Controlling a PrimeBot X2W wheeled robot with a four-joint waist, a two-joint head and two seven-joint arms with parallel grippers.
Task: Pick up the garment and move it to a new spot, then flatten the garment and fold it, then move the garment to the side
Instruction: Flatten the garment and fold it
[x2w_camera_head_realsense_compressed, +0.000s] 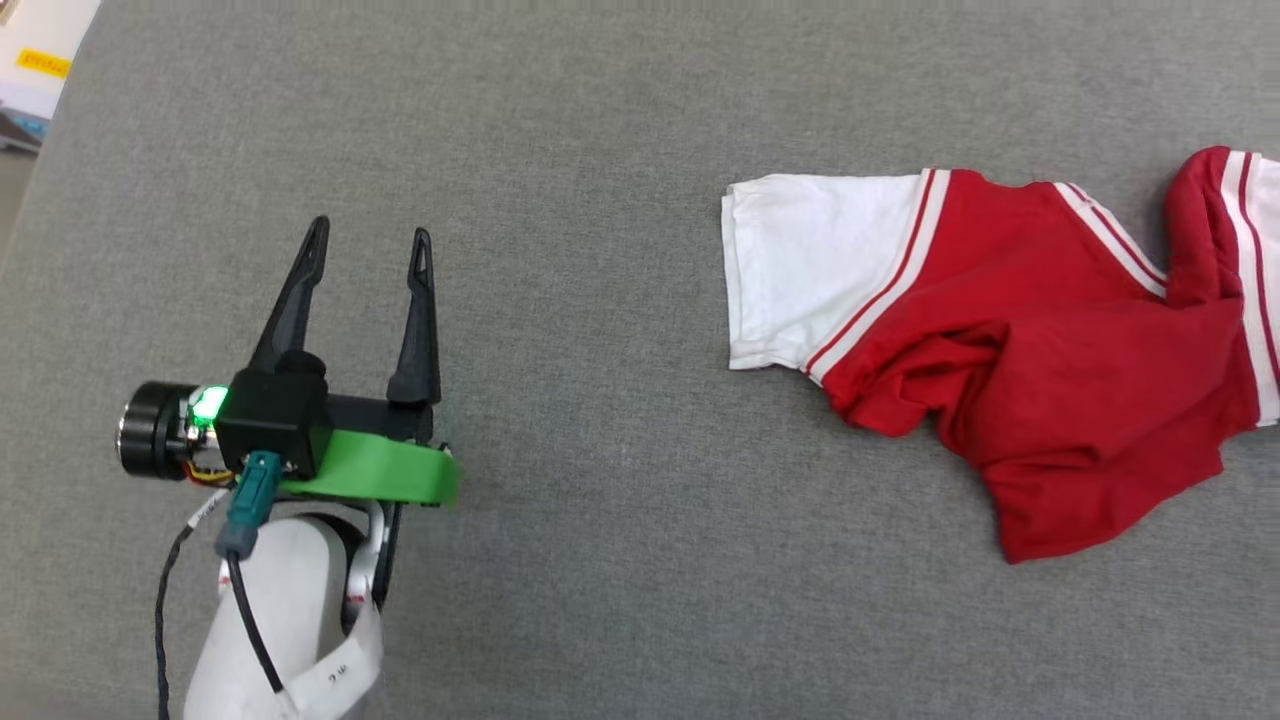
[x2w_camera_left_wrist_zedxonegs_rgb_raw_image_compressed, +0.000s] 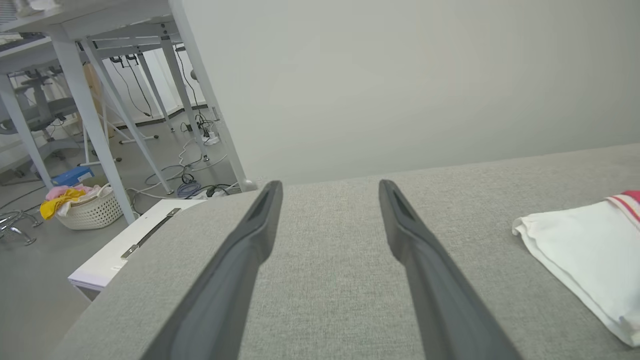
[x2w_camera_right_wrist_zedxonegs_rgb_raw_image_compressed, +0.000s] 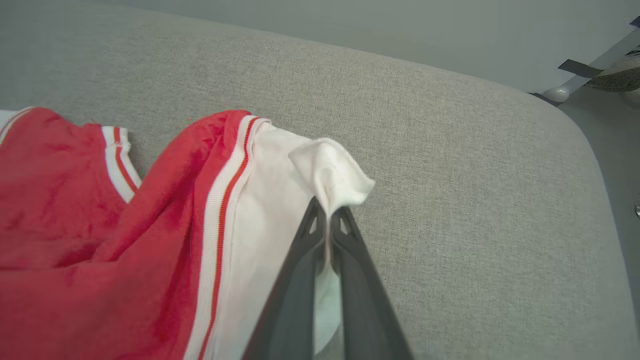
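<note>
Shirt (x2w_camera_head_realsense_compressed: 1020, 350) lies bunched on the grey counter (x2w_camera_head_realsense_compressed: 620, 120), at the right of the head frame and running off its right edge. One white sleeve (x2w_camera_head_realsense_compressed: 820, 270) is spread flat towards frame centre; the red body behind it is creased and lumped.

Progress, my read: early. I have a grip, but the shirt is neither flat nor folded. Whether this is its new spot I cannot tell. Flattening, folding and the move aside are all left.

Right end effector (x2w_camera_right_wrist_zedxonegs_rgb_raw_image_compressed: 328, 212): closed on the edge of the other white sleeve (x2w_camera_right_wrist_zedxonegs_rgb_raw_image_compressed: 280, 200), centre of the right wrist frame, with the cloth pinched up into a small peak above the tips.

Left end effector (x2w_camera_head_realsense_compressed: 371, 230): fingers spread, holding nothing, left of the head frame, well apart from the shirt. It points up the frame with its forearm coming in from the bottom edge. Raised clear of the counter, height over it unclear.
</note>
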